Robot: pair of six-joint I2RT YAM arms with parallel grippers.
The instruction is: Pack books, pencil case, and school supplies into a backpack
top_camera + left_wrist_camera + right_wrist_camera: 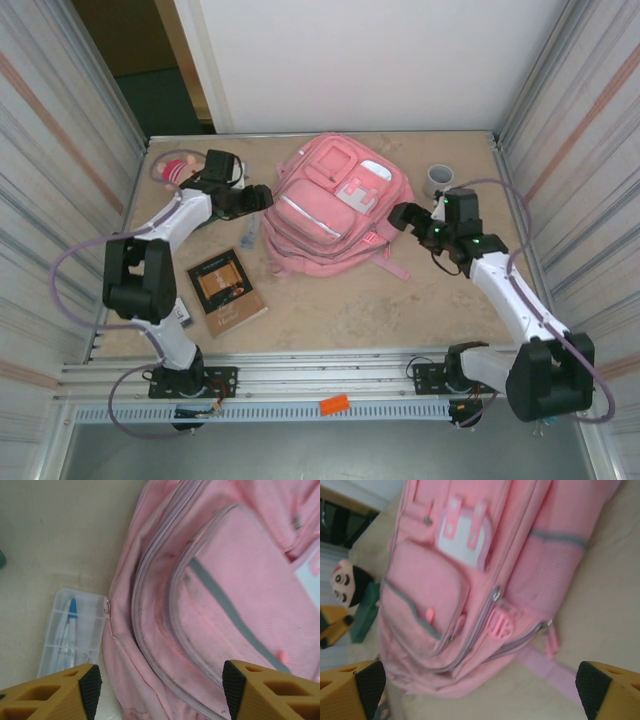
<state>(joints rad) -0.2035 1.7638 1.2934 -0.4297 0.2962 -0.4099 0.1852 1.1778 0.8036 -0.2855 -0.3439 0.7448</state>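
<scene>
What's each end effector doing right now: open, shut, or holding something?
Left end effector: open, holding nothing, at the backpack.
Right end effector: open, holding nothing.

A tan table [340, 312] sits boxed between ribbed metal side walls [60, 150], a plain white back panel [380, 60] and a dark doorway [150, 100] far left

White arm shells [178, 222] with black joints and lilac cables [62, 268] along both frame sides; mustard fingers [45, 697], seemingly black-padded.

One backpack [335, 205], one book [226, 291], one cup [438, 180], one doll [180, 168]
</scene>
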